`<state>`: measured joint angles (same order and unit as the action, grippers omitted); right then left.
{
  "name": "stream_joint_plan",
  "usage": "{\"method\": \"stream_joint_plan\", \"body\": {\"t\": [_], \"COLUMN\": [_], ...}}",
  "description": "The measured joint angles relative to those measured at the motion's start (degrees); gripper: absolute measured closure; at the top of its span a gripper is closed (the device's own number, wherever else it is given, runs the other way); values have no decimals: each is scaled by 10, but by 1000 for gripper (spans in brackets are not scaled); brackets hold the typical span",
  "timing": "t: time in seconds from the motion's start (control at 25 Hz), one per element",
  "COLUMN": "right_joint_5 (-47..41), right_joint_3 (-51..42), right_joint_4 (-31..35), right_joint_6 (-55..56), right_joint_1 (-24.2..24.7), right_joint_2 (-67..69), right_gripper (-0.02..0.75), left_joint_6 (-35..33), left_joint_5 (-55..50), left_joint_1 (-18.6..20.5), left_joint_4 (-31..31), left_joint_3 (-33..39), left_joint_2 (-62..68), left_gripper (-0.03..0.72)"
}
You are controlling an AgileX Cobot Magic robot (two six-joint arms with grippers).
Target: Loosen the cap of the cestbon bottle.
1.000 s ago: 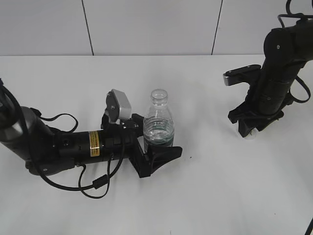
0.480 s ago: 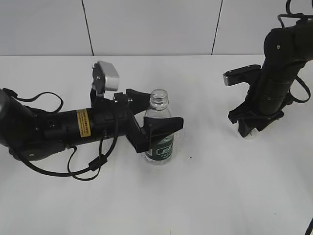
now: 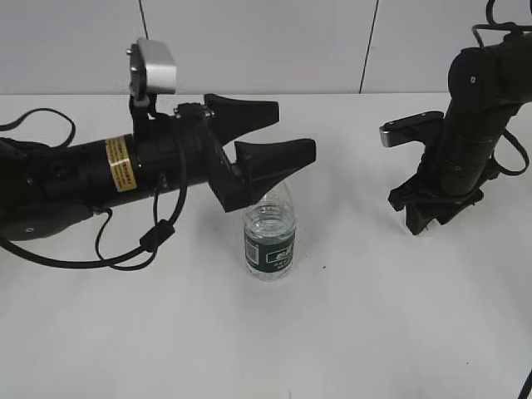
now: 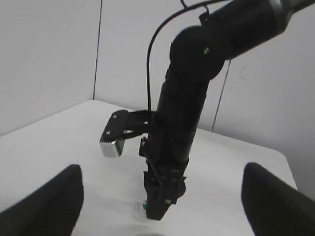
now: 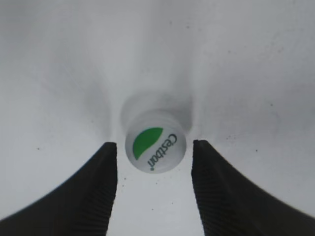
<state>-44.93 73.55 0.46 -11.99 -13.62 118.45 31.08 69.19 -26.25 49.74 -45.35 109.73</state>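
The cestbon bottle [image 3: 270,239] stands upright on the white table, clear with a dark green label; its neck is hidden behind my left gripper. My left gripper [image 3: 295,129] is open and empty, held above the bottle and apart from it. The cap [image 5: 155,147], white with a green mark and "Cestbon" print, lies on the table away from the bottle. My right gripper [image 5: 153,143] points down over it, open, with a finger on each side and a gap to each. In the exterior view my right gripper [image 3: 422,218] hides the cap. The left wrist view shows a green speck of the cap [image 4: 143,205].
The white table [image 3: 349,332] runs to a pale wall at the back. My right arm [image 3: 470,125] stands upright at the far right, its wrist camera [image 3: 407,129] jutting left. My left arm [image 3: 83,179] is raised across the left with loose cables.
My left gripper has let go of the bottle and risen from around its body to above its neck. The bottle stays standing. My right gripper has held its place.
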Motion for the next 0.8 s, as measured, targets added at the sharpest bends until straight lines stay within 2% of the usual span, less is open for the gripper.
{"method": "stream_joint_plan", "body": {"t": [0.16,0.4,0.56,0.8], "right_joint_5": [-4,-7,-29,-77], "right_joint_3": [0,17,27,27], "right_joint_4": [2,2,2,2], "right_joint_6": [0,0,0,1], "right_joint_1": [0,0,0,0], "right_joint_2": [-6,-66,-96,-119], "right_gripper": [360,360,343,293], "left_joint_6": [22,47,91,116], "left_joint_5": [-35,-159,-279,-496], "left_joint_1": [0,0,0,0], "left_joint_4": [0,-30,-67,-76], "left_joint_3": [0,0,0,-18], "left_joint_2": [-40,-106,-160,-240], "left_gripper": [97,98,103,108]}}
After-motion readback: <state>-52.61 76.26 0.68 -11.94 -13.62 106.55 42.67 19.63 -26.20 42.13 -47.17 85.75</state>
